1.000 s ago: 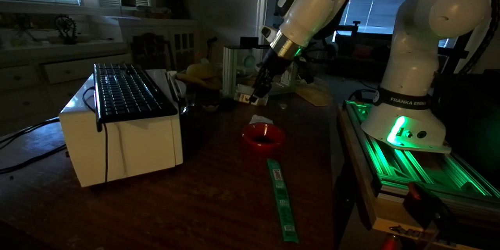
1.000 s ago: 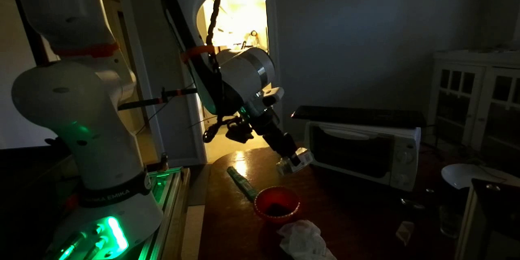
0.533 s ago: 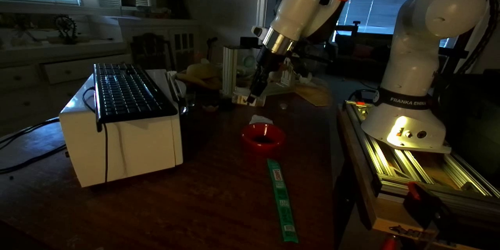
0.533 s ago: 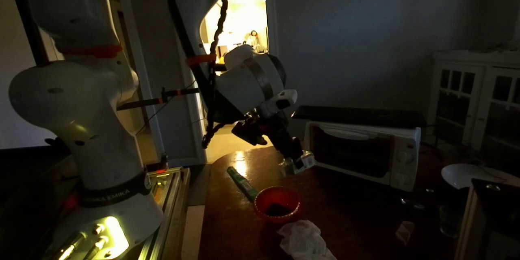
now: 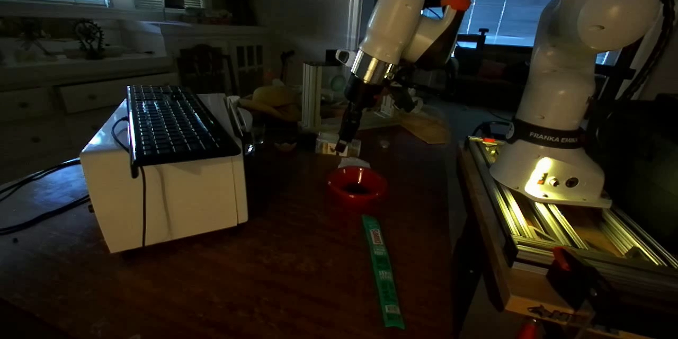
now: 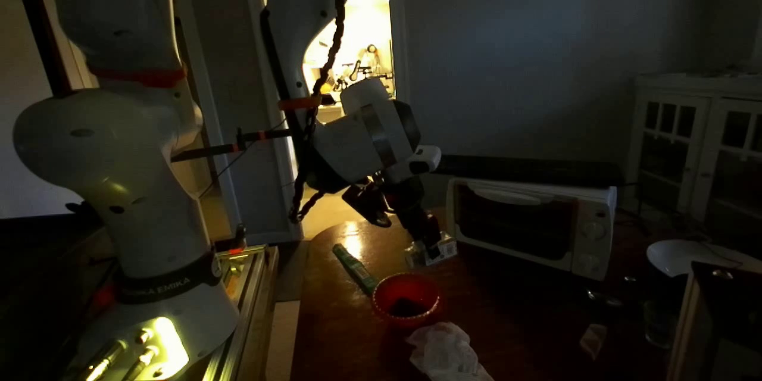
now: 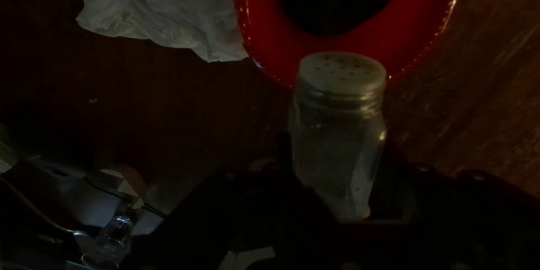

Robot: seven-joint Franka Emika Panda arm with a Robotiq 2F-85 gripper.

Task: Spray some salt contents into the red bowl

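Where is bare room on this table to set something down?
The tabletop looks bare between the white toaster oven and the green packet. Crowded around the red bowl: packet and crumpled white item beside it, held shaker close by.

A bright doorway (image 6: 374, 21) glows beside a dim grey wall (image 6: 524, 59).

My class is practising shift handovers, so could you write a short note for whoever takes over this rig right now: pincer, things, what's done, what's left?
Pincer: shut on the shaker, holding it in the air near the bowl.
Shaker: in the wrist view its holed cap overlaps the bowl's rim; the holes face the camera.
Bowl: on the table, crumpled white wrap beside it. Inside is a dark patch, contents unclear.
Done: shaker gripped. Whether any salt has fallen, I can't tell.
Left: probably bring the cap over the bowl, tip it down and shake.
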